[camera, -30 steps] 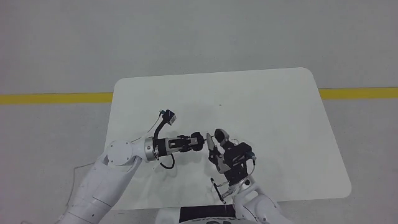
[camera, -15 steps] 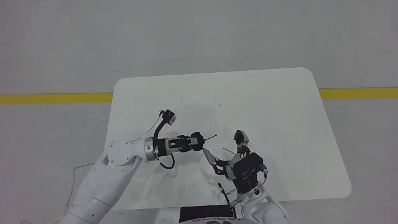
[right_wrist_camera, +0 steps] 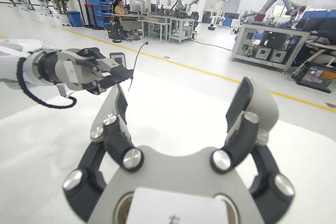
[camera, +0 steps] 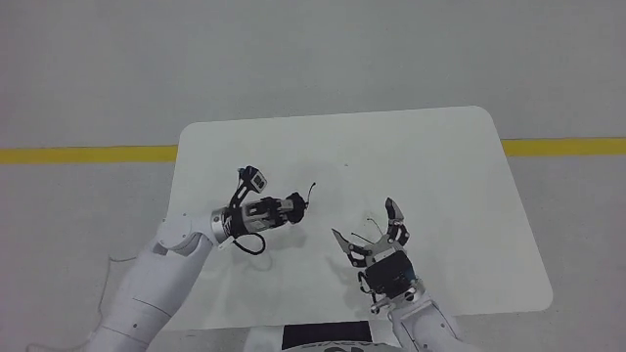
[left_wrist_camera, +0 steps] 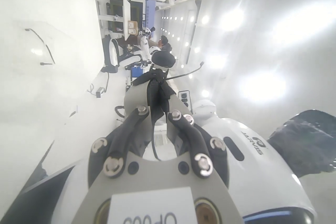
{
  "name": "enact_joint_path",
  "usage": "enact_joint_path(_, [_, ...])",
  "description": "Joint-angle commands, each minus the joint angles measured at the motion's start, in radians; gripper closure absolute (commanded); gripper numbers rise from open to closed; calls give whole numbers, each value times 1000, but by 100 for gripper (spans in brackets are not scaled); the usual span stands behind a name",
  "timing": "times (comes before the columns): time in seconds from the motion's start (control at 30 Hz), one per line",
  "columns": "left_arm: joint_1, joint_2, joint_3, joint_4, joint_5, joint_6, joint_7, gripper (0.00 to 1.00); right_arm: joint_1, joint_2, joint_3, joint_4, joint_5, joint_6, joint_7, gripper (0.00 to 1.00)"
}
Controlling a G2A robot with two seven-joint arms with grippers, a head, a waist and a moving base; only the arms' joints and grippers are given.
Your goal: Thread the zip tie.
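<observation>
Two sets of fingers, two states: on the left gripper [right_wrist_camera: 126,75], pinched together on the zip tie [right_wrist_camera: 137,58] near its lower end, the thin black strap rising out of the pads to its small head, above the table [camera: 440,156] and touching nothing else; on the right gripper [right_wrist_camera: 182,96], spread wide, ribbed pads [right_wrist_camera: 240,101] facing across a bare gap, holding nothing. Against one second ago: then, both grippers tip to tip over the near middle of the table; half a second ago, right gripper drawn back toward the robot, strap poking out of the left toward it; now, well apart, left wrist swung off to its own side and turned so that the strap points toward the far edge. Reads as a let-go by the right after a joint attempt; strap seen as one open line, no closed loop visible, so threading judged not yet done and a fresh approach by the right probably needed. Writing: a white printed label [left_wrist_camera: 151,205] at the left gripper's base and a like label [right_wrist_camera: 178,205] at the right's, both cut off by the edge of the view and left unread.
</observation>
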Motion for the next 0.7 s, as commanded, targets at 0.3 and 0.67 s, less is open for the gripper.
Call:
enact_joint_path(0.3, [-19,0,6,13,56,-34,54,100,63,27,-43,49,0,22,17,0])
enact_joint_path(0.67, [-71,-20,80,69,-239,72,-115,100,267,105,-197,156,0,22,-48,0])
